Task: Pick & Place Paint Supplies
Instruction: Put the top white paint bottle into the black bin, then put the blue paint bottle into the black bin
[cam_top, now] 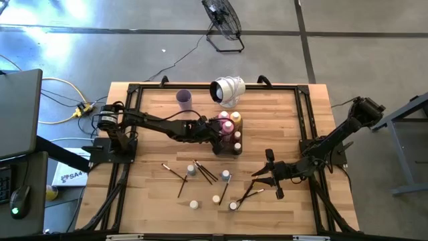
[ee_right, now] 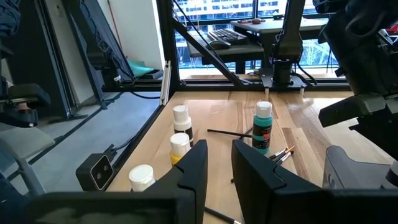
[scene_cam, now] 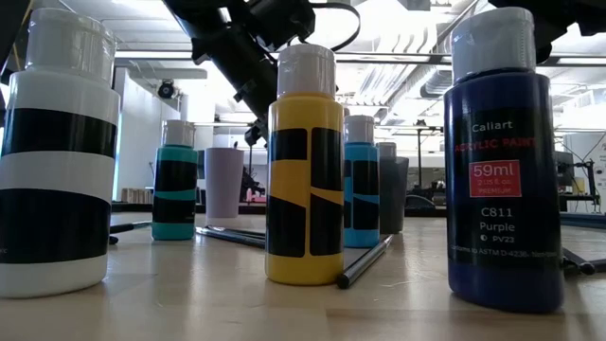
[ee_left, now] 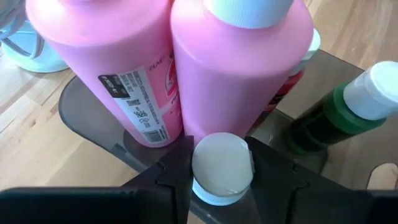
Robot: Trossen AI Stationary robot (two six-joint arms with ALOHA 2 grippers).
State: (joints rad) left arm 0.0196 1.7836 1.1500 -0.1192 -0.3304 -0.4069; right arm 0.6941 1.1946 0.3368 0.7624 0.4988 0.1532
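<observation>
A clear grey tray (ee_left: 93, 118) on the table holds two pink bottles (ee_left: 249, 81), an orange one (cam_top: 235, 119) and a green white-capped one (ee_left: 339, 115). My left gripper (ee_left: 221, 155) reaches in from the table's left to the tray's near side (cam_top: 215, 139) and is shut on a small white-capped bottle (ee_left: 221, 169). Small bottles (cam_top: 192, 169) and thin paintbrushes (cam_top: 204, 172) lie loose on the near half of the table. Over the near right part, my right gripper (cam_top: 259, 176) hangs level, slightly open, with nothing between its fingers (ee_right: 219, 168). Paintbrushes (cam_top: 249, 194) lie just before it. My left gripper pinches the small bottle's white cap (ee_left: 199, 163) between its two fingers, one on each side. The fingers come slanting down from the table's left. The cap hides the bottle's body, so whether it stands in the tray or hangs clear cannot be told.
A lilac cup (cam_top: 184, 99) and a white round object (cam_top: 227, 90) stand at the far edge. White-and-black (scene_cam: 57, 152), yellow (scene_cam: 305, 170) and purple (scene_cam: 502, 161) bottles stand near the front edge, with teal (scene_cam: 175, 185) and blue (scene_cam: 360, 185) ones behind.
</observation>
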